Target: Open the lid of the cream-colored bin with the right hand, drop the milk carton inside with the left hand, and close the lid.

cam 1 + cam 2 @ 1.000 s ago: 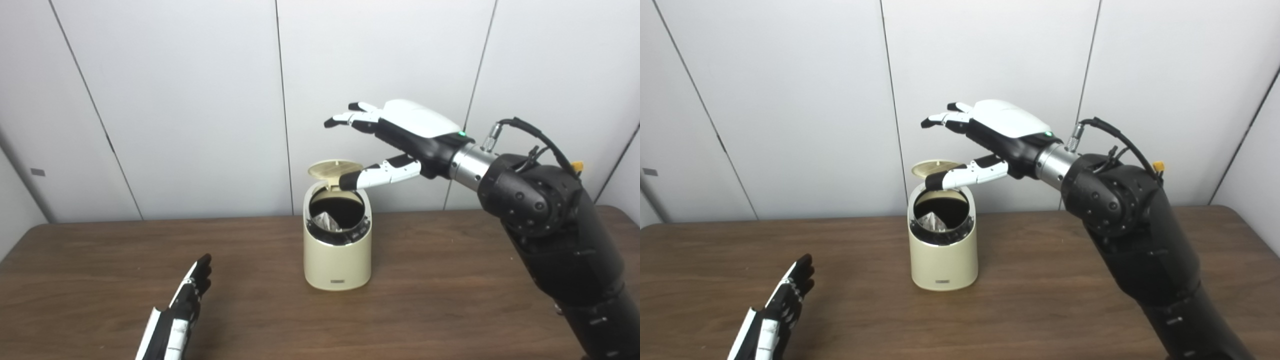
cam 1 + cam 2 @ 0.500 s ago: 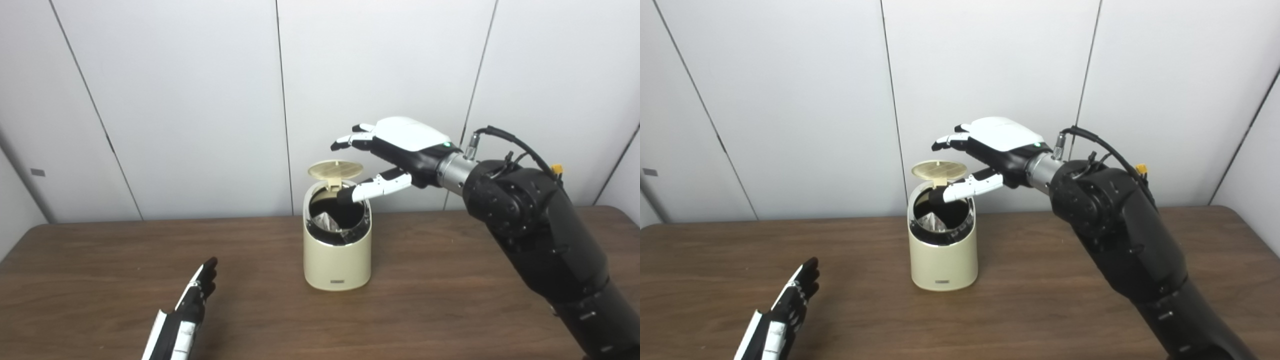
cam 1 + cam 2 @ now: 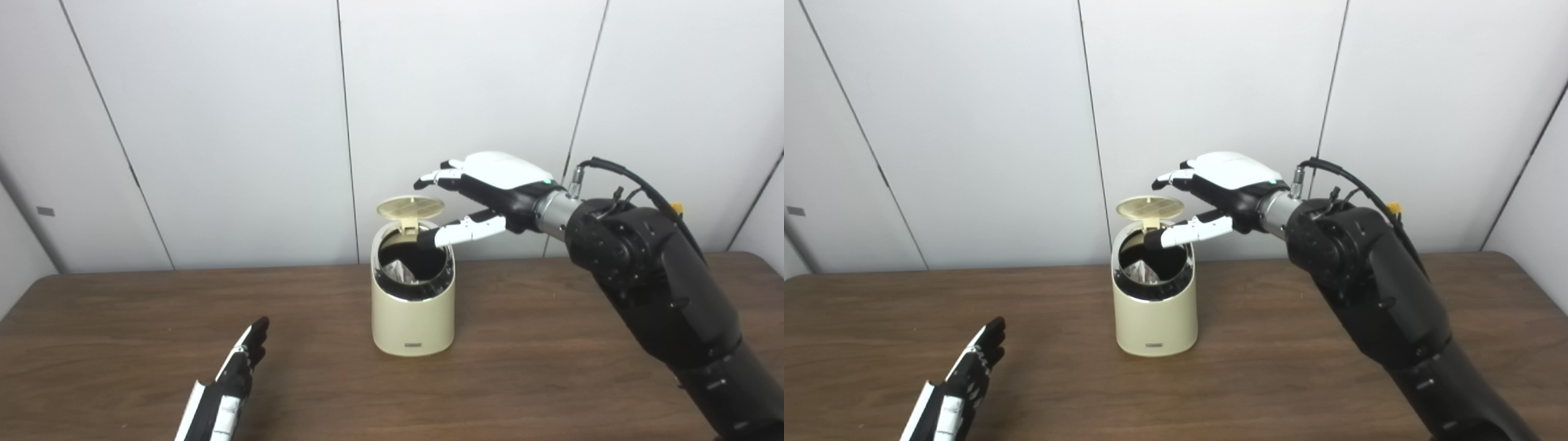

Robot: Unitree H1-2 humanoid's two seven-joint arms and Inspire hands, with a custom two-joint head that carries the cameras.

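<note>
Your right hand [image 3: 490, 190] hovers spread and empty: fingers [image 3: 438, 180] above the raised lid [image 3: 410, 207], thumb over the cream bin [image 3: 413, 318] mouth, likely placed to press it shut. The milk carton [image 3: 399, 269] lies inside, below the thumb. Your left hand [image 3: 236, 376] hovers upright, fingers straight, holding nothing, well apart from the bin.

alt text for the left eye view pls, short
A cream-colored bin stands on a brown table with its lid up and a carton inside. The open right hand hovers beside the lid; the empty left hand hovers at front left.
</note>
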